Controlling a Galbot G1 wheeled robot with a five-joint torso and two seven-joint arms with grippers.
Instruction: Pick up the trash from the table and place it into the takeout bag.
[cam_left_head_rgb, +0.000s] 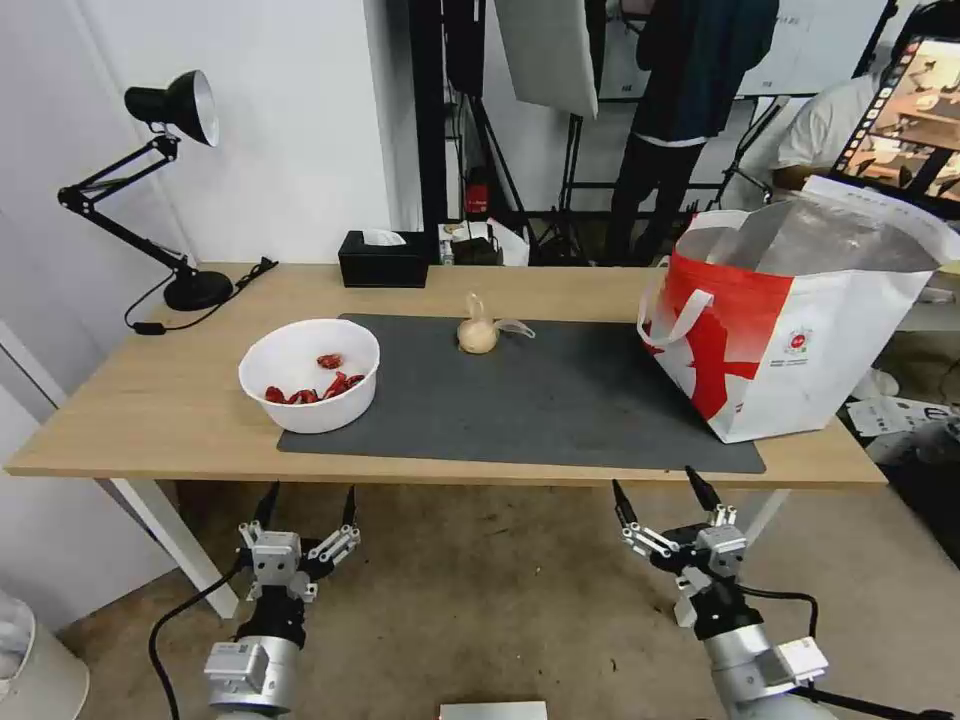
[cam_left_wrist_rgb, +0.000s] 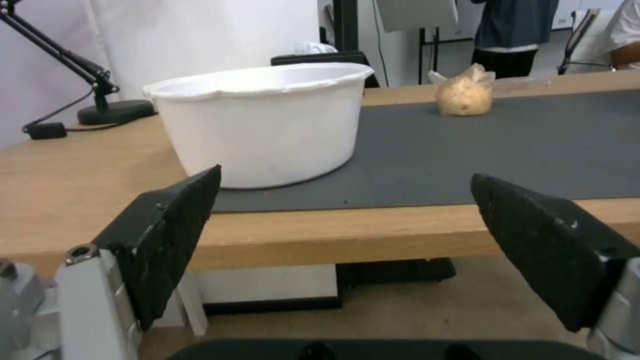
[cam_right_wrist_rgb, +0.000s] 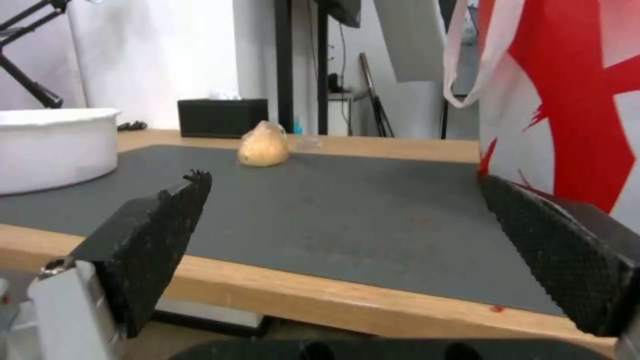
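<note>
Bright, even indoor light — soft shadows, wrist views slightly blurred.

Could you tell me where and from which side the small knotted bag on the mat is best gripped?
Probably at the twisted neck of the knotted bag, from above: it narrows upward over a rounded, soft body that sits alone on the mat, so nothing crowds it. The right end effector, open below the table edge, looks about as near as the left.
</note>
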